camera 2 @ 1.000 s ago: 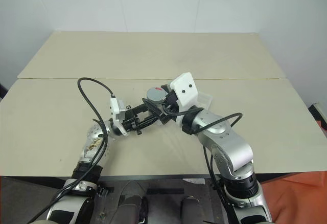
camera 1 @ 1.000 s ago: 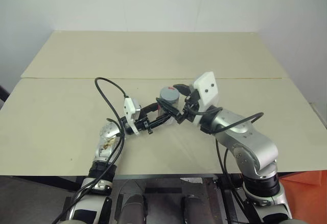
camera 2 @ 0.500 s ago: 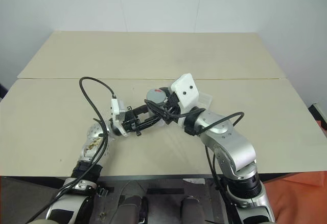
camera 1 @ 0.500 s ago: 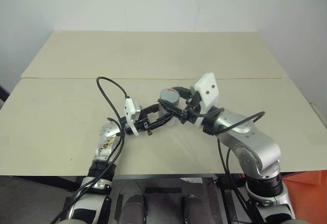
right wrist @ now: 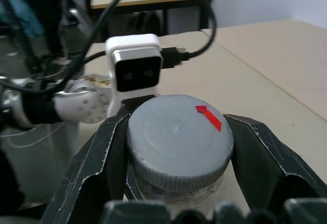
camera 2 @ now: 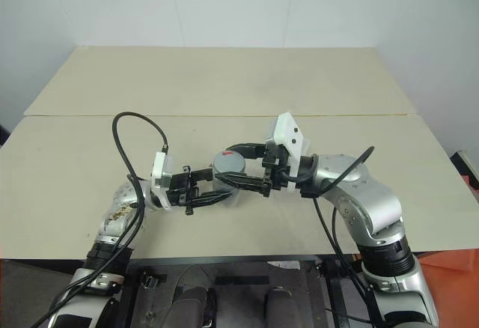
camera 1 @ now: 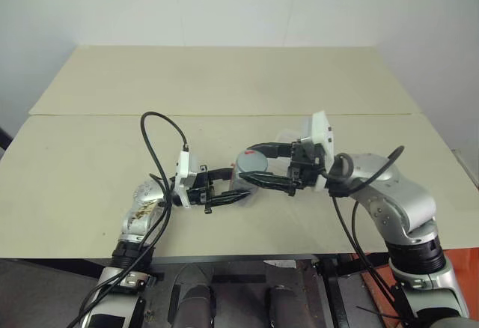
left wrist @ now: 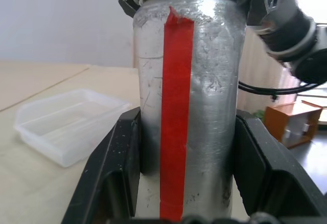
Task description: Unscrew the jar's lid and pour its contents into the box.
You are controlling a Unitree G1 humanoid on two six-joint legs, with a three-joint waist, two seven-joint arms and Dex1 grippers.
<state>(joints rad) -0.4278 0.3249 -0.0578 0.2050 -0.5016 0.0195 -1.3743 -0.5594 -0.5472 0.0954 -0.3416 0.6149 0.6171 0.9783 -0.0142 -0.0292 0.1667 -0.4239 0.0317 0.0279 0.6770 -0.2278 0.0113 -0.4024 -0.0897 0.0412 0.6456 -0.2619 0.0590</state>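
The jar (left wrist: 186,106), a silvery cylinder with a red strip down its side, is held upright above the table's near middle. My left gripper (camera 1: 238,186) comes in from the left and is shut on the jar's body. From the right, my right gripper (camera 1: 254,165) is shut on the lid (right wrist: 179,137), a grey disc with a red mark, which sits on the jar. The clear plastic box (left wrist: 38,132) lies on the table to the right of the jar. The contents are hidden inside the jar.
The beige table (camera 1: 90,163) has a seam running across its middle and a front edge close below the grippers. A black cable (camera 1: 153,137) loops up from my left wrist. Another desk and an orange cabinet (left wrist: 294,127) stand in the room beyond.
Both hands drew back toward the table's front edge, taking the jar with them. Both wrists turned, the right one far more, so the grippers now lie level and face each other.
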